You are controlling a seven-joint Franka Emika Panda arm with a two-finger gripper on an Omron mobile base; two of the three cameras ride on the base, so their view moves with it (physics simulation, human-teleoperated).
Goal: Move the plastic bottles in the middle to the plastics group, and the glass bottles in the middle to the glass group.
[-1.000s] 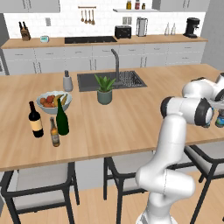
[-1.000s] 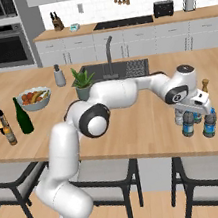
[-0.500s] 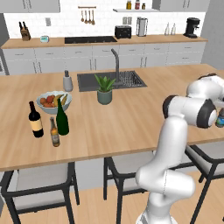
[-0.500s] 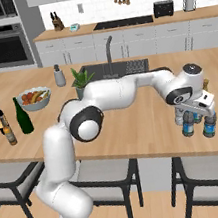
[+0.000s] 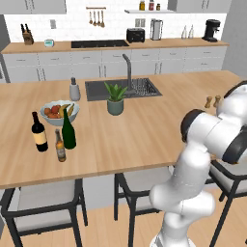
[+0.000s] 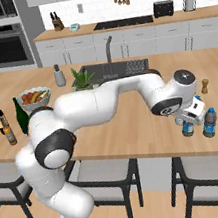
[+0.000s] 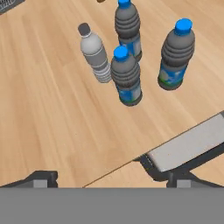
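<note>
Three bottles stand together at my far left on the counter [image 5: 125,144]: the wine bottle [image 5: 38,132], the small brown bottle [image 5: 60,146] and the green bottle [image 5: 68,129], which sits just beside the other two, next to the fruit bowl [image 5: 59,111]. I judge the glass half of the job done. Nothing that needs sorting is left in the middle near the plant [image 5: 115,98]. Over at the right edge, my hand camera looks down on four plastic bottles close together: the clear bottle [image 7: 95,53] and three blue-capped bottles [image 7: 126,76]. The gripper [image 6: 193,112] hangs over them with its jaws spread wide, holding nothing. As far as I can judge, the plastics are home too, and only backing the arm away is left.
</note>
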